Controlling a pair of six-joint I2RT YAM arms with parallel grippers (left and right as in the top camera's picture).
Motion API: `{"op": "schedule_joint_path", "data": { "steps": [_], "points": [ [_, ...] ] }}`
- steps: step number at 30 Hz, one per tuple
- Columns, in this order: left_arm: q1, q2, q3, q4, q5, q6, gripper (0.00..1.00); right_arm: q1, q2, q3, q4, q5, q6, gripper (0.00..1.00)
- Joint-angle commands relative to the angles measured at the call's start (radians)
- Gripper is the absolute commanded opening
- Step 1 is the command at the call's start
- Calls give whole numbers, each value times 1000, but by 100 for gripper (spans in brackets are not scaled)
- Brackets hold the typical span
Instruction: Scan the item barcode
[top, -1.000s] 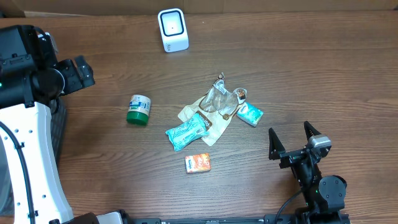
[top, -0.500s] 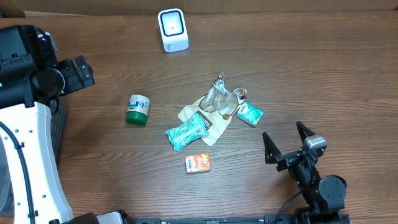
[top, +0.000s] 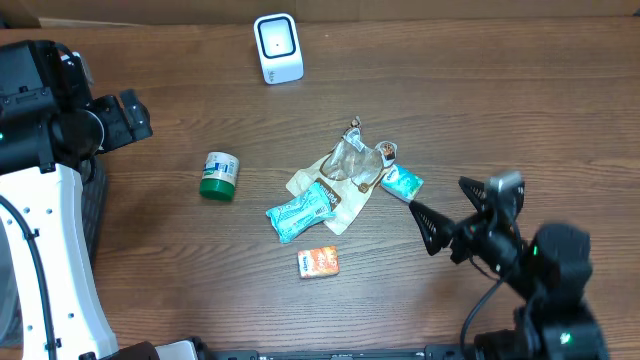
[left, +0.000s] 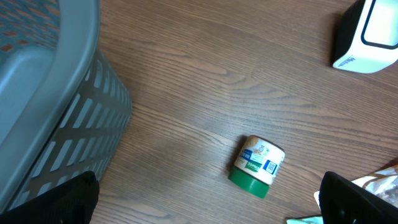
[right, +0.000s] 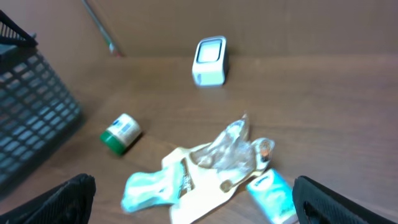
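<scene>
Overhead: the right gripper hovers over the wooden table, jaws wide apart and holding nothing, just right of a pile of snack packets. A white scanner stands at the far edge. Left wrist: the left gripper is spread wide and empty, with a green-lidded jar lying on its side near a grey basket. Right wrist: the wide-set fingers frame the packets, touching none.

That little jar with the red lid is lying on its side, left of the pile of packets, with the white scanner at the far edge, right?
Not quite: the jar has a green lid, not red, as the left wrist view shows. It does lie on its side left of the pile of packets, with the white scanner at the far edge.
</scene>
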Motion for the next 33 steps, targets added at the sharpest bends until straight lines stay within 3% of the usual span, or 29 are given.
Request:
{"op": "schedule_joint_path", "data": {
  "steps": [1, 9, 18, 23, 29, 33],
  "points": [
    [1, -16, -2, 3, -6, 5, 100, -2, 158, 179, -100, -52, 3, 100],
    [1, -16, -2, 3, -6, 5, 100, -2, 553, 595, -502, -51, 0, 100],
    [1, -16, -2, 3, -6, 5, 100, 26, 773, 648, -394, -306, 51, 100],
    [1, -16, -2, 3, -6, 5, 100, 77, 859, 647, -408, -125, 100, 90],
    [1, -16, -2, 3, -6, 5, 99, 109, 905, 647, -459, 141, 161, 86],
    [1, -16, -2, 3, -6, 5, 100, 109, 916, 644, -475, 239, 161, 73]
  ]
}}
